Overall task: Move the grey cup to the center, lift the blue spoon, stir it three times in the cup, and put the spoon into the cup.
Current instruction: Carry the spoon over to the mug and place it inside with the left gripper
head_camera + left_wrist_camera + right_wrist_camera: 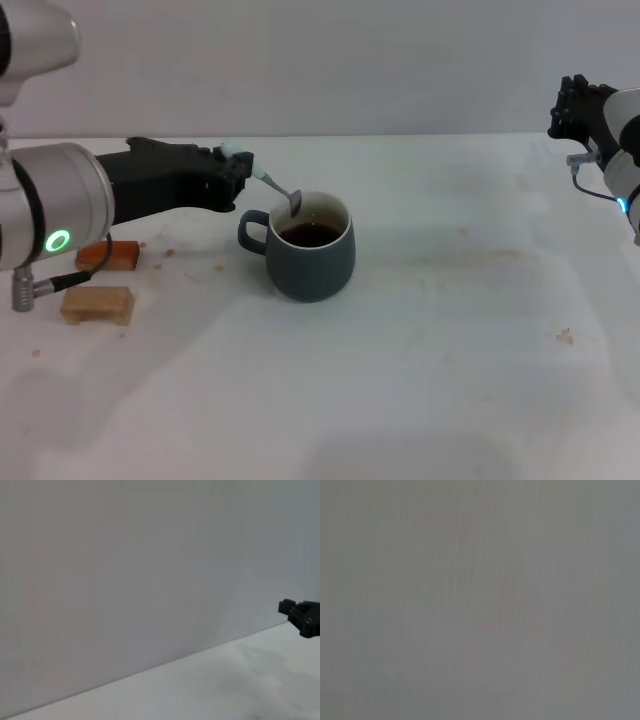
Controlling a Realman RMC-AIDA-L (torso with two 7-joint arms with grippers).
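The grey cup [312, 248] stands near the middle of the white table, its handle toward my left arm and dark brown liquid inside. My left gripper [240, 172] is just left of the cup and above its rim, shut on the pale-blue handle of the blue spoon [272, 185]. The spoon slants down to the right, and its metal bowl hangs at the cup's rim, over the liquid. My right gripper [572, 112] is parked high at the far right edge, away from the cup. It also shows far off in the left wrist view as a dark shape [301, 616].
An orange block [110, 256] and a tan wooden block [98, 304] lie on the table [450, 350] at the left, under my left arm. Small crumbs and brownish stains dot the surface. A plain grey wall stands behind the table.
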